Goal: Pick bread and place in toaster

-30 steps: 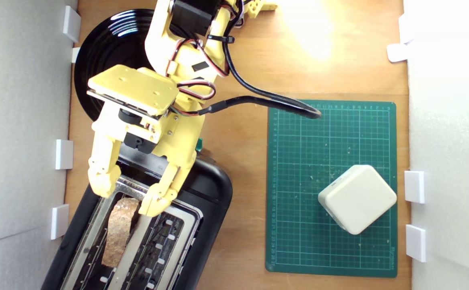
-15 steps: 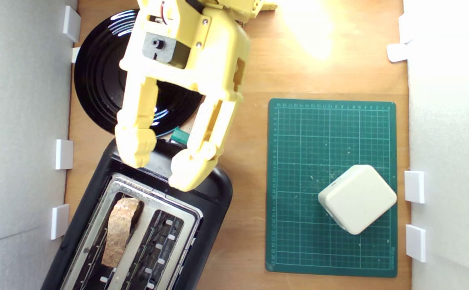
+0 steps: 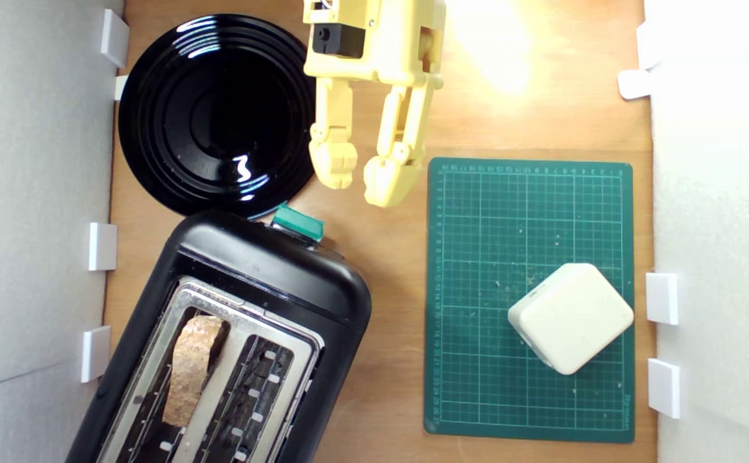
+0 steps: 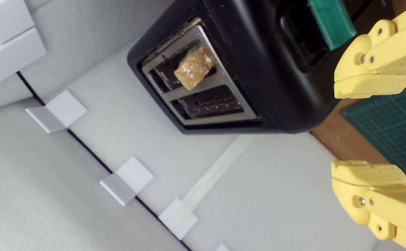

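Observation:
The bread (image 3: 191,370), a brown holey slice, stands in one slot of the black toaster (image 3: 265,270), the slot nearer the exterior view's left; the other slot is empty. The wrist view shows the bread (image 4: 193,66) sticking up out of the toaster (image 4: 258,80). The teal lever (image 3: 297,222) sits at the toaster's upper end. My yellow gripper (image 3: 361,173) hangs open and empty above the wooden table, between the black plate and the green mat, well clear of the toaster. In the wrist view the gripper (image 4: 368,129) has its fingers spread apart with nothing between them.
A round glossy black plate (image 3: 213,112) lies at the upper left of the exterior view. A green cutting mat (image 3: 490,257) carries a cream-white rounded block (image 3: 570,316). White foam walls (image 3: 33,193) with small white clips flank both sides.
The gripper has drawn back from over the toaster's upper end toward the top centre of the exterior view, staying open. The bread stays in its slot.

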Available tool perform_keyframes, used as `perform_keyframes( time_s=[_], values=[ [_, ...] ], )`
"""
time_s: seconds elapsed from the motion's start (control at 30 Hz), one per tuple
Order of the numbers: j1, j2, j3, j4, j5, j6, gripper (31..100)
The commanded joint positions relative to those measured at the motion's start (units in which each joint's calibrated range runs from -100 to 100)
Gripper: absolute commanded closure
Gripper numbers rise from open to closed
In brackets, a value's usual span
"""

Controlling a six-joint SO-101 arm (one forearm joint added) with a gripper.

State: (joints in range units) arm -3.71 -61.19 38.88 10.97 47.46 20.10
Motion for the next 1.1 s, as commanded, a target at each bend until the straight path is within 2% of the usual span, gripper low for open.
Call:
perform_keyframes(
  time_s=[0.0,0.13,0.23,0.33,0.5,0.67,0.83,0.93,1.07],
  values=[
    [-1.93,-12.1,12.55,0.0,0.15,-0.98,54.5],
    [-4.27,-22.0,23.9,-0.64,0.24,-1.09,55.0],
    [-4.91,-26.83,31.43,-1.91,0.24,-0.83,59.0],
    [-5.24,-29.74,36.7,-2.63,0.15,-0.77,62.4],
    [-6.61,-32.98,44.14,-2.0,0.15,-0.62,66.8],
    [-6.69,-37.98,54.22,-2.63,-0.02,2.26,72.9],
    [-6.69,-38.06,58.03,-2.81,0.07,2.52,77.4],
    [-6.69,-38.06,59.76,-4.99,0.07,3.78,80.2],
    [-6.69,-38.06,59.76,-5.71,0.15,4.46,83.0]
  ],
)
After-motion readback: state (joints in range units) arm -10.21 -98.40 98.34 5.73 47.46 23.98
